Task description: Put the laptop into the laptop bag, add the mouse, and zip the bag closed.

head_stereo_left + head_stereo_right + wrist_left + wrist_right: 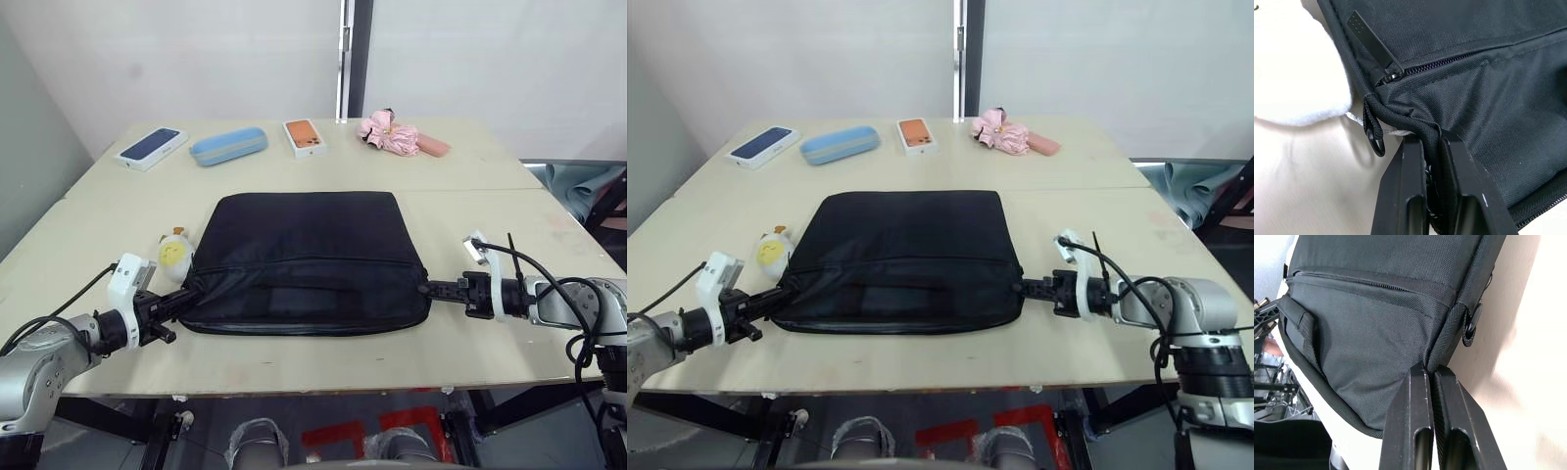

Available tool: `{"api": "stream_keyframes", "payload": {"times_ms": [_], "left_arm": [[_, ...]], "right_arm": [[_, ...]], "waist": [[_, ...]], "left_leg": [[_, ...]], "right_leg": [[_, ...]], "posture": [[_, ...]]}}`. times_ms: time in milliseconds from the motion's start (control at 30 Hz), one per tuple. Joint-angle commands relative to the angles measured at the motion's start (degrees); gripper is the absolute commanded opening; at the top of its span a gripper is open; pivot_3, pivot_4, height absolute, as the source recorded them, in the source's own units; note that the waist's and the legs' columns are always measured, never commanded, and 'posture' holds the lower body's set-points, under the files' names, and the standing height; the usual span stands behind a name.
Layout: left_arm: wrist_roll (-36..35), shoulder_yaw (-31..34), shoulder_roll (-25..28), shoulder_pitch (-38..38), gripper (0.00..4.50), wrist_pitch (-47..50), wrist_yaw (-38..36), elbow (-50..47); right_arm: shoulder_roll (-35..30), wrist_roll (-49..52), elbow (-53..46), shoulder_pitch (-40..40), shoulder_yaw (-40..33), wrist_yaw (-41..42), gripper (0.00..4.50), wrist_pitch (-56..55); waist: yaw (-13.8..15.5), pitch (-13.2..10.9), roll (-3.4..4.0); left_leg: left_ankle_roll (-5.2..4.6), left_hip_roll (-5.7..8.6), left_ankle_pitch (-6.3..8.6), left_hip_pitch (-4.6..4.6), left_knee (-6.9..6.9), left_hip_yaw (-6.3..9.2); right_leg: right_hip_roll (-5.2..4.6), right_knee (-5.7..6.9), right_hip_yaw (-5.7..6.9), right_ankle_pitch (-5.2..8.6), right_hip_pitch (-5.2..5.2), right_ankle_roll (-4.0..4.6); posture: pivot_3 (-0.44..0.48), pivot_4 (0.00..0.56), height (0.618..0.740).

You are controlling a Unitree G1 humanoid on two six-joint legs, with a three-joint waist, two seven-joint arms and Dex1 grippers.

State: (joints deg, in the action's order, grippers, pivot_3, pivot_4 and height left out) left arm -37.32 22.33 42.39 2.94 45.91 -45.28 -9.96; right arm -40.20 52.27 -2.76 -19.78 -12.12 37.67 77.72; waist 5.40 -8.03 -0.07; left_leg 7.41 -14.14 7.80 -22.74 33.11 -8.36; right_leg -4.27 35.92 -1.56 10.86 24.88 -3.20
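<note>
Left end effector (179, 301) and right end effector (431, 289) pinch opposite laptop bag (306, 257) ends.

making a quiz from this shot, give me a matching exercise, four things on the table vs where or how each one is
Things:
1. laptop bag
2. plush charm
3. light-blue case
4. pink folded umbrella

Places or states:
A. far edge, on the robot's right
B. lying flat, pinched at both near corners by the left gripper and right gripper
C. far edge, between two phone boxes
D. beside the bag's left edge

Pairs: 1-B, 2-D, 3-C, 4-A
</note>
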Motion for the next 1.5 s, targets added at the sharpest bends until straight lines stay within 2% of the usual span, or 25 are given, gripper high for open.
{"api": "stream_keyframes", "payload": {"times_ms": [33, 433, 467, 500, 800, 833, 867, 900, 1000, 1067, 1133, 1200, 1233, 1400, 1500], "left_arm": [[1.0, -0.4, 1.0, -0.9, 0.00, -0.9, -0.2, 0.8], [1.6, -1.2, 0.8, -1.3, 0.00, -1.9, -1.0, 1.6], [2.4, -1.1, 0.7, -1.3, 0.48, -3.1, -0.8, 1.9], [2.7, -0.7, 1.1, -1.0, 0.98, -3.8, -1.4, 2.3], [-0.4, 6.4, 4.9, 1.1, 4.09, -2.1, -4.4, 3.9], [-0.9, 7.5, 5.8, 1.5, 4.40, -1.6, -5.2, 4.1], [-1.1, 8.2, 6.4, 1.9, 4.50, -1.3, -5.7, 4.2], [-1.4, 9.4, 7.5, 2.4, 4.50, -1.1, -6.9, 4.8], [-1.3, 12.2, 10.3, 2.7, 4.50, -1.7, -9.3, 7.2], [-1.2, 14.5, 13.6, 2.2, 4.50, -2.9, -12.6, 10.4], [-1.6, 16.1, 16.6, 1.4, 4.50, -2.9, -15.7, 13.1], [-1.5, 17.6, 20.9, 0.0, 4.50, -3.0, -19.2, 16.9], [-1.1, 17.9, 22.8, -0.6, 4.50, -3.6, -21.1, 18.9], [2.3, 15.6, 31.3, -4.7, 4.50, -9.1, -29.3, 28.1], [4.1, 13.2, 34.1, -8.0, 4.50, -11.7, -32.2, 32.2]], "right_arm": [[0.4, -0.3, -0.4, -2.3, -1.6, -0.2, 0.03, -1.9], [0.5, -1.2, -2.1, -1.2, -1.0, 0.5, 0.03, -2.4], [0.4, -1.3, -2.2, -1.1, -1.0, 0.8, 0.00, -2.6], [0.2, -1.6, -2.0, -0.9, -1.2, 0.9, 0.32, -3.2], [-6.5, -2.1, 0.7, -0.1, -3.7, 7.0, 3.41, -5.0], [-7.9, -2.2, 1.1, 0.2, -3.9, 8.4, 3.70, -5.3], [-8.9, -2.3, 1.4, 0.5, -3.9, 9.4, 4.08, -5.7], [-11.3, -3.0, 1.2, 1.1, -3.2, 12.6, 4.45, -7.6], [-17.4, -6.5, 0.2, 2.8, -1.2, 21.2, 4.48, -15.5], [-20.2, -7.0, -0.7, 2.7, -3.7, 28.9, 4.48, -23.3], [-21.3, -10.6, -1.2, 2.8, -5.0, 31.5, 4.48, -32.6], [-21.6, -16.5, -0.7, 3.6, -6.0, 36.6, 4.48, -48.5], [-22.5, -18.4, -0.3, 3.1, -5.9, 38.0, 4.48, -52.3], [-24.6, -19.6, 2.2, -4.0, -5.6, 43.7, 4.48, -60.9], [-25.6, -19.8, 3.9, -6.4, -4.3, 46.1, 4.48, -61.9]], "waist": [[0.0, 0.0, 0.00], [0.0, 0.0, 0.00], [0.0, 0.0, 0.00], [0.0, 0.0, 0.00], [0.0, 0.0, -0.02], [0.0, 0.0, -0.02], [0.0, 0.0, -0.02], [0.0, 0.0, -0.01], [0.2, 0.0, -0.02], [0.2, 0.0, -0.03], [0.0, 0.0, -0.07], [0.0, 0.1, -0.16], [0.0, 0.1, -0.19], [0.0, 0.1, -0.17], [0.1, 0.1, -0.18]], "left_leg": [[0.00, 0.00, 0.00, 0.00, 0.01, 0.00], [0.00, 0.00, 0.00, 0.00, 0.03, 0.02], [0.00, 0.00, 0.00, 0.00, 0.03, 0.02], [0.00, 0.00, 0.00, -0.01, 0.03, 0.02], [-0.01, 0.00, 0.01, -0.04, 0.02, 0.02], [-0.01, 0.00, 0.01, -0.05, 0.02, 0.02], [-0.01, 0.00, 0.01, -0.06, 0.02, 0.02], [-0.02, -0.01, 0.01, -0.06, 0.01, 0.02], [-0.03, 0.00, 0.02, -0.07, -0.01, 0.01], [-0.03, -0.01, 0.02, -0.07, -0.02, 0.02], [-0.04, -0.05, 0.02, -0.07, -0.01, 0.02], [-0.06, -0.06, 0.01, -0.06, 0.00, 0.02], [-0.06, -0.06, 0.02, -0.07, 0.01, 0.01], [-0.18, -0.02, 0.01, -0.06, 0.04, -0.03], [-0.18, -0.04, 0.01, -0.08, 0.04, 0.00]], "right_leg": [[0.00, 0.00, 0.00, 0.00, 0.00, 0.00], [0.00, 0.07, 0.01, 0.00, 0.01, 0.00], [0.00, 0.07, 0.01, 0.00, 0.01, 0.00], [0.00, 0.07, 0.01, 0.00, 0.01, 0.00], [0.01, -0.03, 0.01, 0.00, 0.01, 0.00], [0.01, -0.05, 0.02, 0.00, 0.01, 0.00], [0.01, -0.06, 0.02, 0.00, 0.01, 0.00], [0.01, -0.08, 0.03, 0.00, 0.01, 0.00], [0.00, -0.12, 0.03, 0.01, 0.02, -0.01], [0.00, -0.14, 0.04, 0.01, 0.01, -0.01], [0.02, -0.13, 0.04, 0.01, 0.02, -0.02], [0.03, -0.12, 0.05, 0.01, 0.02, -0.02], [0.02, -0.13, 0.04, 0.01, 0.03, -0.01], [-0.01, -0.10, 0.01, 0.01, 0.02, 0.00], [0.00, -0.10, 0.05, 0.01, 0.02, 0.02]], "posture": [[0.000, 0.150, 0.740], [0.000, 0.150, 0.740], [0.000, 0.150, 0.740], [0.000, 0.150, 0.740], [0.000, 0.150, 0.740], [0.000, 0.150, 0.740], [0.000, 0.150, 0.740], [0.000, 0.150, 0.740], [0.000, 0.150, 0.740], [0.000, 0.150, 0.740], [0.000, 0.150, 0.740], [0.000, 0.150, 0.740], [0.000, 0.150, 0.740], [0.000, 0.150, 0.740], [0.000, 0.150, 0.740]]}}
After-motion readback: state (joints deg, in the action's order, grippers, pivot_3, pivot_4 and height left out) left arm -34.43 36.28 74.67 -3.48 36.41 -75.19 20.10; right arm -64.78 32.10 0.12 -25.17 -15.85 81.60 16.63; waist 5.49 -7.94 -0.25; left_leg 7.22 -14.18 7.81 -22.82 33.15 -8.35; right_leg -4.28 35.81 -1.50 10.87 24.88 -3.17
